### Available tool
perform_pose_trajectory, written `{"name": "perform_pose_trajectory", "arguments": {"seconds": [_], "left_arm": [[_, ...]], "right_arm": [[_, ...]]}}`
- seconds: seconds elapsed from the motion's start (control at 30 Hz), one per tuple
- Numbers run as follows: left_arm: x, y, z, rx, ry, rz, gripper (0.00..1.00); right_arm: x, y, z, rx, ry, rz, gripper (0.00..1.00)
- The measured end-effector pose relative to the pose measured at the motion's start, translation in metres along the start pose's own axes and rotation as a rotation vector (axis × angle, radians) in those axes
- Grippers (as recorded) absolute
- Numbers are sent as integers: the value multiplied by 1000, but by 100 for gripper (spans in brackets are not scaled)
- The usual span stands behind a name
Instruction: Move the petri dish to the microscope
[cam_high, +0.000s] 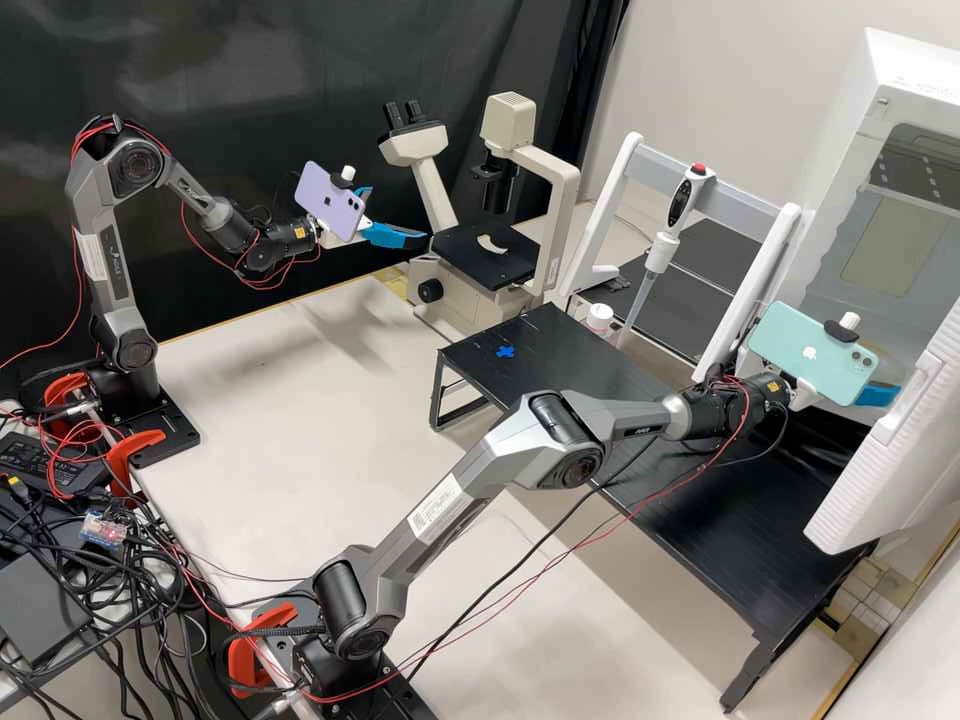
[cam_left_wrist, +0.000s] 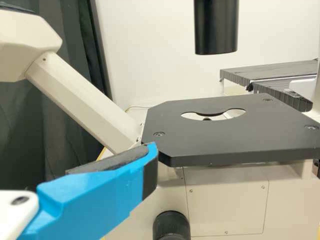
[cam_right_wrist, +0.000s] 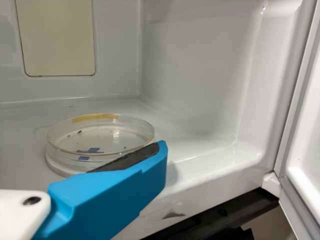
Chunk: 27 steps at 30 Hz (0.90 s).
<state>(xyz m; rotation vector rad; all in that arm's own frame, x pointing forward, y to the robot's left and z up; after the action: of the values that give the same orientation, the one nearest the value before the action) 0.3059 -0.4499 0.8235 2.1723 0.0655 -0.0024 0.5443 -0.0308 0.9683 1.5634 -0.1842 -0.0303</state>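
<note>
Left gripper (cam_high: 399, 214) stands open beside the microscope (cam_high: 563, 215), its 2 blue fingers (cam_left_wrist: 95, 195) parted and holding nothing; the right gripper (cam_high: 877, 395) is open too, at the white cabinet (cam_high: 925, 85), with a finger close in front of the petri dish (cam_right_wrist: 100, 140) and no grip on it. Whether that finger touches the dish, I cannot tell. The dish lies upright on the cabinet's floor, near the front edge. It is round, shallow and clear, with a thin low wall, a yellowish strip (cam_right_wrist: 95, 118) along the rim, a blue cross-shaped mark (cam_right_wrist: 90, 150) and a few dark specks. Counting up: 1 dish, 1 microscope with 2 eyepieces (cam_high: 403, 113), 2 phones (cam_high: 812, 352) mounted on the arms, 1 pipette (cam_high: 664, 245) with a red top, 1 small white-capped bottle (cam_high: 599, 318), and 1 blue cross (cam_high: 505, 351) by the far left corner of the black low table (cam_high: 480, 370). Cream casing covers the microscope; its stage (cam_left_wrist: 220, 145) is a flat, matte black plate with clipped corners, a curved cutout and 3 screws in sight. Inside, the cabinet is smooth and glossy, with rounded edges; its open door (cam_high: 905, 470) has a ribbed white edge. Dark, rough-looking pads line the blue fingers.
</note>
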Motion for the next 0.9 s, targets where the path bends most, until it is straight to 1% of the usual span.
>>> {"name": "perform_pose_trajectory", "arguments": {"seconds": [0.23, 0.27, 0.43, 0.57, 0.9], "left_arm": [[0, 0, 0, 0, 0, 0, 100], [0, 0, 0, 0, 0, 0, 100], [0, 0, 0, 0, 0, 0, 100], [0, 0, 0, 0, 0, 0, 100], [0, 0, 0, 0, 0, 0, 100]], "right_arm": [[-1, 10, 4, 3, -19, 19, 100], [-1, 10, 4, 3, -20, 19, 0], [-1, 14, 8, 3, -27, 25, 0], [-1, 14, 8, -13, -28, 23, 0], [-1, 15, 8, -18, -25, 22, 0]]}}
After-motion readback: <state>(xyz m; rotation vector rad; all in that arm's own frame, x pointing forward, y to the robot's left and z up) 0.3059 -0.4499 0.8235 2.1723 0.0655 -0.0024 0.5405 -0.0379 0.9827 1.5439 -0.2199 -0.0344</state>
